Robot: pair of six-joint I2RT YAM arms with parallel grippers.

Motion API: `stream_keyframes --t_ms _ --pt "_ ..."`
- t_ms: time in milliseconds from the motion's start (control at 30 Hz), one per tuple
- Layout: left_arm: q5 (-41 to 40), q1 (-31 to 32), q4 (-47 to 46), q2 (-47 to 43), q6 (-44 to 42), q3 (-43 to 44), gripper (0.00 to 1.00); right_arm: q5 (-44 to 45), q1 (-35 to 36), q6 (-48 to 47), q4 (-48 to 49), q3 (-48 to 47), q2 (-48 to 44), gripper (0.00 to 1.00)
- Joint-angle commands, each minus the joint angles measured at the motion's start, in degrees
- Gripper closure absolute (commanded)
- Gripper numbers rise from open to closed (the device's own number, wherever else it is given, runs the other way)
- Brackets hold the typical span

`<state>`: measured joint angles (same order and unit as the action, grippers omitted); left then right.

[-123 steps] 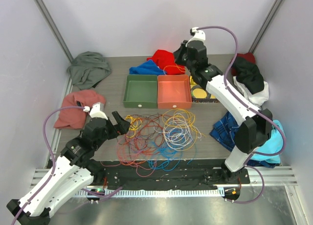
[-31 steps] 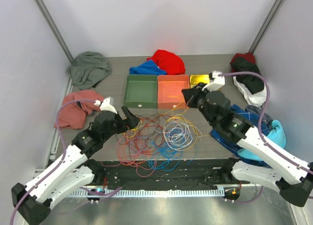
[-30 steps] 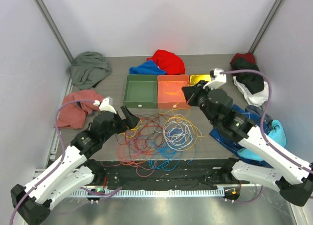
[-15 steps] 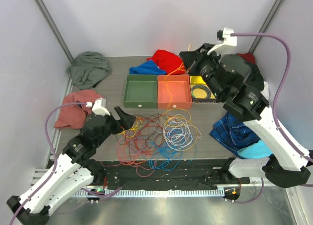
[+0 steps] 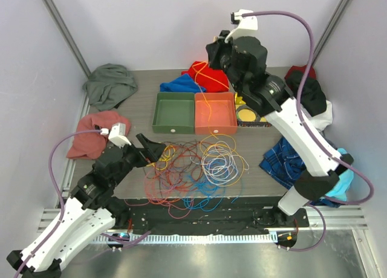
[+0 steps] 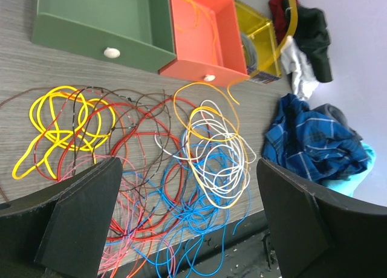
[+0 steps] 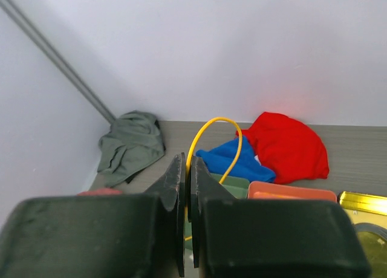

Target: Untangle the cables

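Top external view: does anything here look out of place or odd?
Yes. One thin yellow-orange cable rises out of the multicoloured cable tangle, crossing the orange plastic tray, held aloft by the right gripper, jaws shut on it.

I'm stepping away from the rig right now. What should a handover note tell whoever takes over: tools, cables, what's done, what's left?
Right tool: shut on the orange cable, raised high over the back of the table.
Left tool: open, empty, at the left edge of the cable heap.
Cables: the orange one runs down across the orange tray into the heap; the rest lie tangled in front of it.
Done: one cable partly pulled up, none freed.
Left: draw the orange one clear, then separate the others.
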<state>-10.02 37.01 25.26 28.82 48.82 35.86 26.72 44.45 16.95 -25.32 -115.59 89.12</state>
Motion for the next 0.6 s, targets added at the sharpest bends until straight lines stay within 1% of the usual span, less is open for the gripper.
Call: stream_keyframes --t_ms 0,167,333,533,567 --pt "-0.7 0.16 0.76 -3.67 -0.83 -0.43 0.01 -0.87 -4.62 -1.57 -0.16 -7.54 3.86 0.99" --pt "-1.58 0.16 1.11 -7.02 -0.39 -2.36 0.01 -2.99 -9.45 0.62 -0.26 -8.6 7.99 0.99" --pt "-1.76 0.16 1.72 -6.94 -1.18 -2.46 0.0 -3.78 -10.69 0.89 2.28 -5.62 9.75 0.99" --pt "-1.84 0.16 2.08 -6.32 -1.01 -2.63 0.0 -5.27 -11.4 2.56 7.38 5.27 9.49 0.99" --pt "-1.93 0.16 2.08 -6.41 -0.92 -2.81 0.01 -5.62 -11.4 2.91 8.09 8.68 9.23 0.99"
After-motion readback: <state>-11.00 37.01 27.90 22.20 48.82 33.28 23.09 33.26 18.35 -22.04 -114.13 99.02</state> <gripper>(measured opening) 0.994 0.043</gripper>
